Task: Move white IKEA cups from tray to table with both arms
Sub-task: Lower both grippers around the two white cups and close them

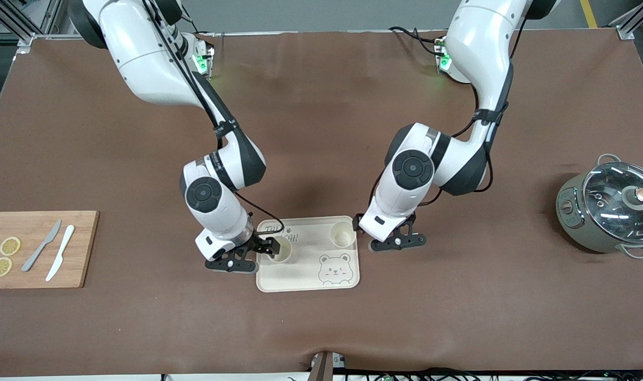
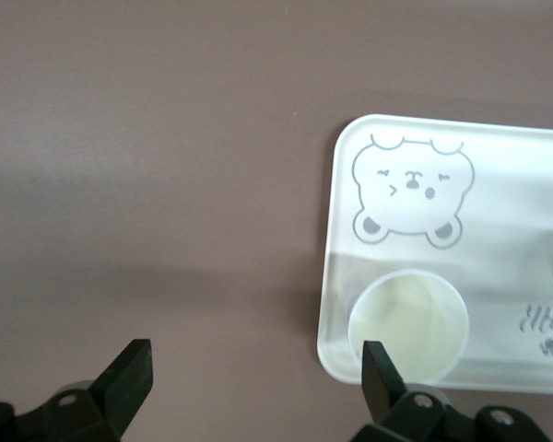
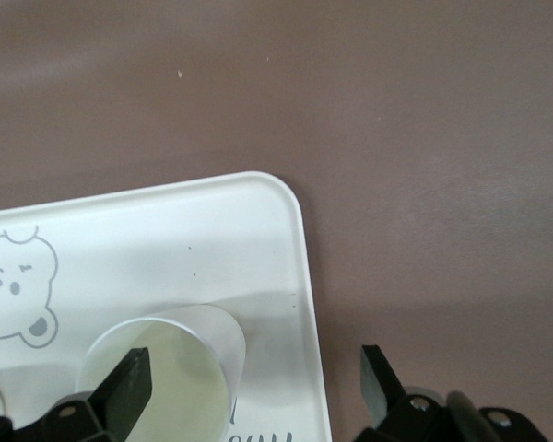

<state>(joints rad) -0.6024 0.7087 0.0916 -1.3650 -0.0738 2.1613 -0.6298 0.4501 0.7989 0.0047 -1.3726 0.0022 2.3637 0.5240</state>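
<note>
Right gripper spread wide above and to the side of one white cup on the bear tray, contact unclear, left gripper open beside the tray, empty, second cup standing free.

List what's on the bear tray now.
Two white cups stand on the tray: one toward the left arm's end, one toward the right arm's, partly hidden by the open right pincer. Printed bear face too.
</note>
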